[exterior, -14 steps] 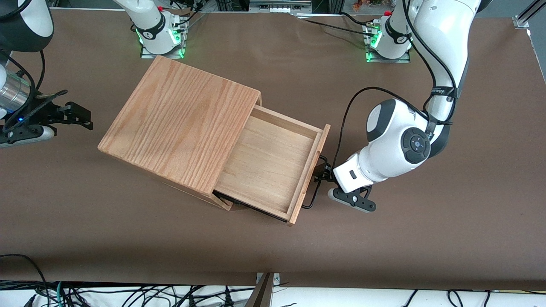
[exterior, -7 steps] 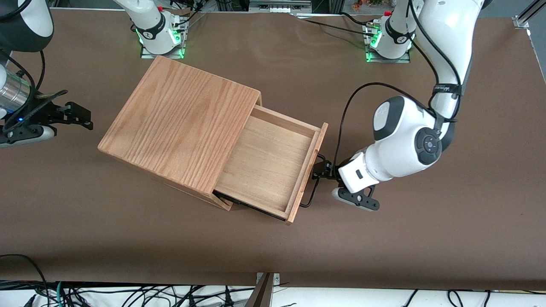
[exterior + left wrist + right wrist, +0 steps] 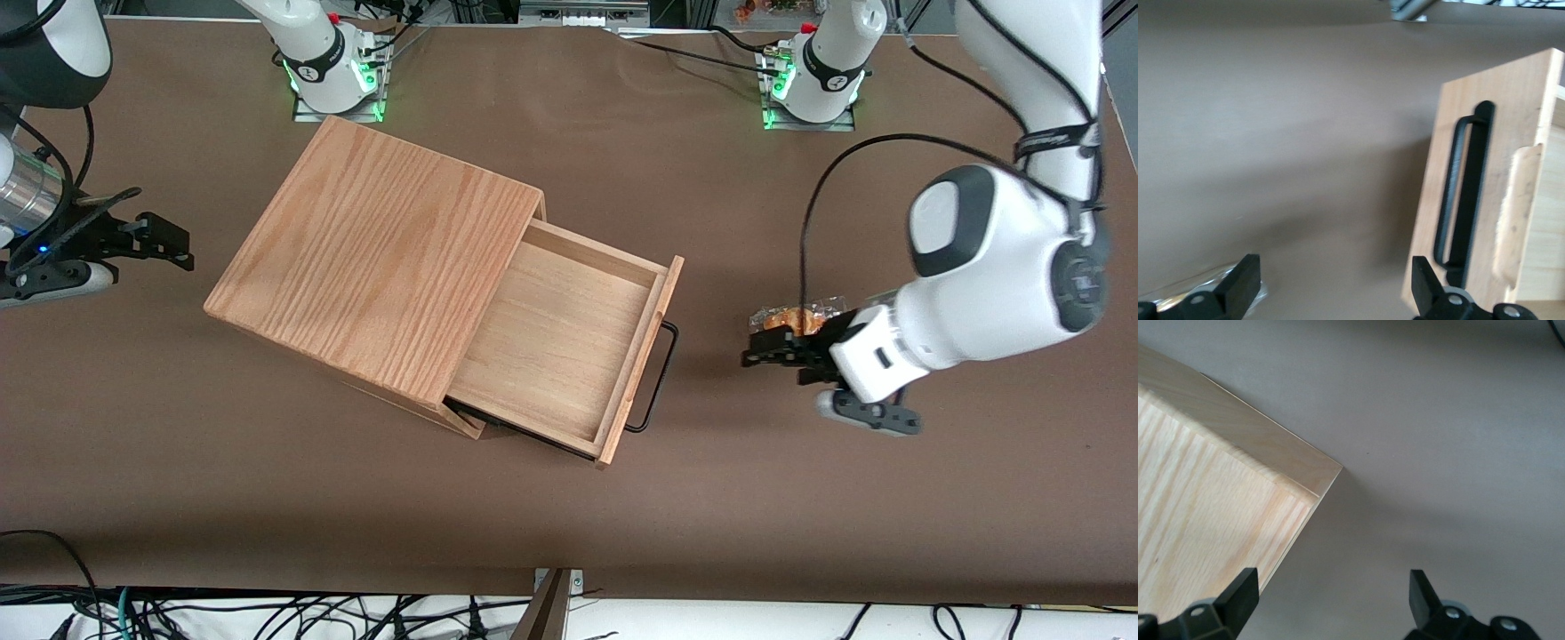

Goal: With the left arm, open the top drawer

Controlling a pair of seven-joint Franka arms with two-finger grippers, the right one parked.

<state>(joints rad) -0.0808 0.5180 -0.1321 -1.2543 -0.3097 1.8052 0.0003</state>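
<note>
The top drawer (image 3: pixel 569 347) stands pulled well out of the wooden box (image 3: pixel 378 258), its shallow pale-wood tray bare inside and open to view. Its plain wood front (image 3: pixel 1485 200) carries a long thin black wire handle (image 3: pixel 653 378), a slim loop standing out from the panel. The drawer sits where it was half a second ago, but the gripper (image 3: pixel 772 348) has let go of the handle and drawn away toward the working arm's end of the table; earlier it was right at the handle. Now it hovers well apart from the drawer front, with the handle free between nothing. Its black fingers (image 3: pixel 1238 287) are spread wide, holding nothing. The box has a broad oak-grain top with strong streaked lines, darker than the smooth drawer floor. The glossy white left arm (image 3: pixel 996 267) bends above the brown matte table (image 3: pixel 267 498). A small crinkled clear packet (image 3: pixel 796 316) with something orange inside lies on the table just beside the gripper.
</note>
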